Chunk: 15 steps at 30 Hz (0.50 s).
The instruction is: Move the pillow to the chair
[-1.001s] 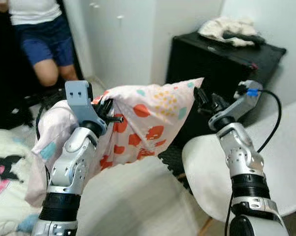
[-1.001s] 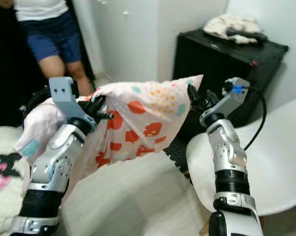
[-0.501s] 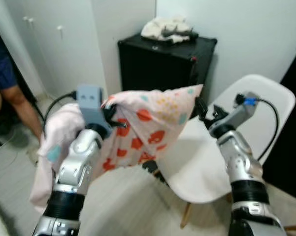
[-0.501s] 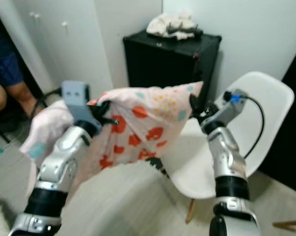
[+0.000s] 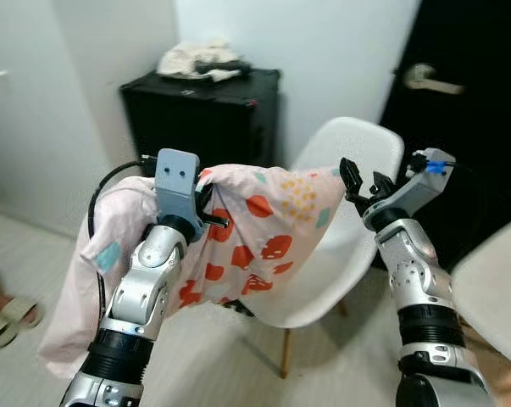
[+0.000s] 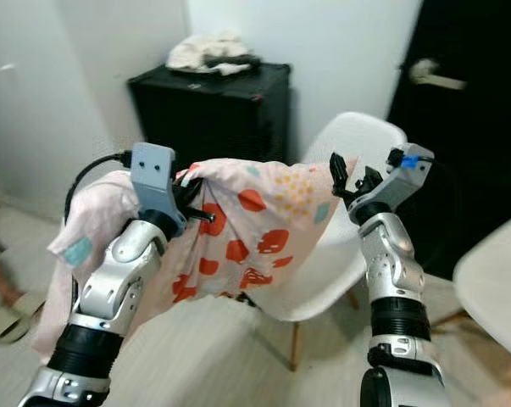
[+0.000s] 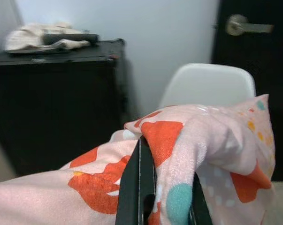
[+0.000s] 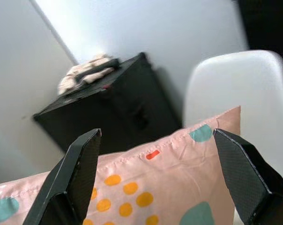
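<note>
Pillow [image 5: 263, 229]: carried aloft in front of the chair [image 5: 357, 153], still short of its seat, left gripper [image 7: 153, 187] pinched shut on its fabric, right gripper [image 8: 155, 154] spread open beside its corner.

Pillow [image 5: 263, 233]: held up between both arms, in front of the chair [image 5: 357, 153].
Left gripper [image 5: 206, 208]: at the pillow's left part.
Right gripper [image 5: 357, 182]: at its right corner.
Cabinet [image 5: 200, 119]: behind the pillow, left of the chair, against the wall.
Bundle of cloth [image 5: 196, 59]: on the cabinet.
Door [image 5: 467, 110]: behind the chair, to the right.
</note>
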Motion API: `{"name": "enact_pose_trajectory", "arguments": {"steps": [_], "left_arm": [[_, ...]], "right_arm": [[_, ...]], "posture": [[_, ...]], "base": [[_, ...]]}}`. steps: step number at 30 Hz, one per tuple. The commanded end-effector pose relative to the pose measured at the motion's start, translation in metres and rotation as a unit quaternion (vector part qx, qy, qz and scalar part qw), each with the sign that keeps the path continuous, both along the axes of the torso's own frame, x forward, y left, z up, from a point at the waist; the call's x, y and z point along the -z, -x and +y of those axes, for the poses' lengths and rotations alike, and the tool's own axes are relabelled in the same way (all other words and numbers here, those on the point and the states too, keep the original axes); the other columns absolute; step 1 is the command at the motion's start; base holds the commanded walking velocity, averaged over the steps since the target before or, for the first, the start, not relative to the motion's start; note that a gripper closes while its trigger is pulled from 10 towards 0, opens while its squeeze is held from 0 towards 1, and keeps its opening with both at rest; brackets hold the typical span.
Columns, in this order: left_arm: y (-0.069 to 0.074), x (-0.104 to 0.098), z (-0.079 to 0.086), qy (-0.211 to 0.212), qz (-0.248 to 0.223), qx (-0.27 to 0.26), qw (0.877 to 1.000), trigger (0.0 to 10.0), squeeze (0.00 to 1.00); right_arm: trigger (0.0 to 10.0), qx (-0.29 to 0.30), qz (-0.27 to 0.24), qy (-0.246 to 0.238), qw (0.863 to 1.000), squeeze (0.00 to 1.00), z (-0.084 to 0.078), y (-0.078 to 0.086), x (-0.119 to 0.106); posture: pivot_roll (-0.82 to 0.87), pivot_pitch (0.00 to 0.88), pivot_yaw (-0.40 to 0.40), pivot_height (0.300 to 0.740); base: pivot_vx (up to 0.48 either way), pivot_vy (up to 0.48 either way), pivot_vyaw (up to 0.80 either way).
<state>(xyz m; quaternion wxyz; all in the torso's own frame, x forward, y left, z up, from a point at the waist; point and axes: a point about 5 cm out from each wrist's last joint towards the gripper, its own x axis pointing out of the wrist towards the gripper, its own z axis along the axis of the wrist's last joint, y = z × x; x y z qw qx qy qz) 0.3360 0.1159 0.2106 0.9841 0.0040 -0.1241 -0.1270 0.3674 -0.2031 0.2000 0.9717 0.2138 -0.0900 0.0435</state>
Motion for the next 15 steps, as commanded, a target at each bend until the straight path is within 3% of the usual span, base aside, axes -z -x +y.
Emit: {"name": "enact_pose_trajectory", "arguments": {"steps": [1, 10, 15], "left_arm": [[0.001, -0.022, 0.004, 0.011, -0.052, -0.007, 0.999, 10.0, 0.0], [0.001, -0.028, 0.014, 0.025, -0.058, -0.021, 0.998, 10.0, 0.0], [0.005, -0.035, 0.012, 0.039, -0.075, -0.002, 0.996, 10.0, 0.0]], "right_arm": [[10.0, 0.0, 0.01, -0.001, 1.0, 0.0, 0.003, 0.0, 0.005], [10.0, 0.007, 0.012, -0.003, 1.0, 0.0, 0.002, 0.001, 0.006], [10.0, 0.01, 0.011, -0.006, 1.0, 0.0, 0.002, 0.0, 0.006]], "posture": [[0.01, 0.064, 0.039, 0.718], [0.02, 0.075, 0.04, 0.718], [0.02, 0.078, 0.044, 0.718]], "base": [[0.0, 0.0, -0.8], [0.0, 0.0, -0.79], [0.0, 0.0, -0.79]]}}
